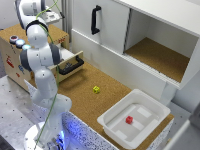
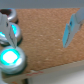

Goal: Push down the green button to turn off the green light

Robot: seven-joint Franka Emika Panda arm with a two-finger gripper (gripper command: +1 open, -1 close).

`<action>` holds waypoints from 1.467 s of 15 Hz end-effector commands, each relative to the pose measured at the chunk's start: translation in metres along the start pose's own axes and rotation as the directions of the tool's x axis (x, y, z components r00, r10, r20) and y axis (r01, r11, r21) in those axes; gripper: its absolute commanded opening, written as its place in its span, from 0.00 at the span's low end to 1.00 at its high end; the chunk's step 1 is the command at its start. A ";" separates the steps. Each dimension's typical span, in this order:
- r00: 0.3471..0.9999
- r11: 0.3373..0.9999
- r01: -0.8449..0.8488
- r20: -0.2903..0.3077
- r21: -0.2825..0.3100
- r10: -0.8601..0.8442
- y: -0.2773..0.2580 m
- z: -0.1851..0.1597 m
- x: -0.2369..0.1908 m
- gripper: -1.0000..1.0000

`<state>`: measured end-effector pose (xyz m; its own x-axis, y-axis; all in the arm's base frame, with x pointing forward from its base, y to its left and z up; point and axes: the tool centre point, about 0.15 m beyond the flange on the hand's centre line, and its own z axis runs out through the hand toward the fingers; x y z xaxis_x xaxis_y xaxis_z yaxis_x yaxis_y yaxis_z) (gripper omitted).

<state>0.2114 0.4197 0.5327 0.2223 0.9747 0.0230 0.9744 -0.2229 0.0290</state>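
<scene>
The green button [image 2: 10, 56] glows pale green-cyan in a grey ring on the cork top of the wooden box [image 2: 45, 55]. In the exterior view the green button [image 1: 26, 47] sits at the box's near corner, right beside my arm's elbow. The grey-blue button [image 2: 13, 34] [image 1: 20, 43] is next to it, and the dark red button [image 1: 13, 38] is beyond that. My gripper [image 2: 36, 34] is open and empty above the box top, with the green button off to one side of the fingers [image 2: 73, 27]. In the exterior view the gripper [image 1: 51, 17] is blurred, over the box's far part.
An open drawer with a black handle [image 1: 70, 65] juts from the box. A yellow block [image 1: 96, 89] lies on the cork table. A white tray [image 1: 150, 127] holds a red block [image 1: 129, 119]. A white cabinet with a black handle [image 1: 95, 20] and an open compartment stands behind.
</scene>
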 end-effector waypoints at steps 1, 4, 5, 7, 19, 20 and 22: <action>0.998 0.999 -0.034 -0.062 -0.030 0.033 -0.078 -0.005 -0.017 1.00; 0.995 0.999 -0.030 -0.095 -0.027 0.027 -0.085 0.011 -0.010 0.00; 0.995 0.999 -0.033 -0.097 -0.032 0.029 -0.083 0.015 -0.005 0.00; 0.995 0.999 -0.014 -0.101 -0.036 0.010 -0.082 0.016 0.003 0.00; 0.997 0.998 -0.064 -0.049 0.003 0.064 -0.056 0.056 0.012 0.00; 0.996 0.997 -0.072 -0.045 0.009 0.072 -0.054 0.061 0.013 0.00; 0.995 0.996 -0.089 -0.042 0.015 0.089 -0.046 0.069 0.014 0.00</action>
<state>0.1549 0.4446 0.4902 0.2710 0.9615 0.0459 0.9596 -0.2736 0.0654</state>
